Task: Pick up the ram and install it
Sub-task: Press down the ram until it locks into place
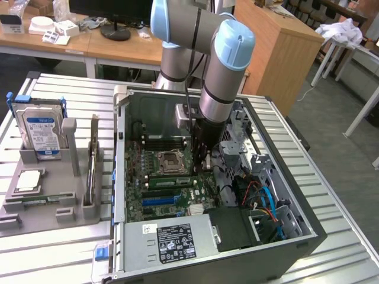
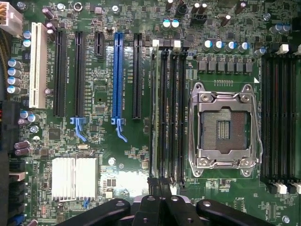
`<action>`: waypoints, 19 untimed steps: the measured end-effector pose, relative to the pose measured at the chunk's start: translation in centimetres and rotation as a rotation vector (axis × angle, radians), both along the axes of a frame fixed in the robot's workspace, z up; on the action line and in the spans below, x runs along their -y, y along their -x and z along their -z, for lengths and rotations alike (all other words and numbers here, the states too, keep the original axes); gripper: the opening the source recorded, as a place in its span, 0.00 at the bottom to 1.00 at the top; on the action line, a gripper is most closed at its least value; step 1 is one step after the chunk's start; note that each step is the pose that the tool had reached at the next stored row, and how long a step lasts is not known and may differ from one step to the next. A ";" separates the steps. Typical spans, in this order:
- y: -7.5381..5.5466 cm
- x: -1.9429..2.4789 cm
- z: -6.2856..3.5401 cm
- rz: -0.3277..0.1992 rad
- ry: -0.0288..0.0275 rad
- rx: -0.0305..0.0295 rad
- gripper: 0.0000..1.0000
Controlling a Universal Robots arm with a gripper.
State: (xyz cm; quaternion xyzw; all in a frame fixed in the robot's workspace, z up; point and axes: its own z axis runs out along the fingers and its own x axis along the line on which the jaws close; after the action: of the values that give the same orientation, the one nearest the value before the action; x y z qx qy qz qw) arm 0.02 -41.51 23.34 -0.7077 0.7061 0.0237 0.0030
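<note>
Arm (image 1: pixel 222 77): silver-grey metal tube segments, glossy, with rounded pale-blue plastic caps on the joints (image 1: pixel 235 36). Second blue cap higher up, further from the open computer case (image 1: pixel 284 195). Black ribbed rings between segments. Thin black cable runs along the lower segment toward the case. Grey boxy module (image 1: pixel 184 116) on the wrist, just above the case interior. Below it a black tool body narrowing down. Gripper (image 2: pixel 164 197) in the wrist view: matte black, angled linkage bars, round silver screw heads at the pivots, two slim black fingers (image 2: pixel 155 188) nearest the motherboard (image 2: pixel 108 150).
</note>
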 end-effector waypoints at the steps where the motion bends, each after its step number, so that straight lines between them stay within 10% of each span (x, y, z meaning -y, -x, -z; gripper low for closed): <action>1: 0.0 0.00 0.08 0.000 -0.0002 0.0001 0.11; 19: 0.0 0.00 0.73 0.000 -0.0017 0.0000 0.11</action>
State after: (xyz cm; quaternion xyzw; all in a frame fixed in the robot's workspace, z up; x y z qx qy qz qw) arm 0.02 -41.51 22.60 -0.7077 0.7061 0.0243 0.0036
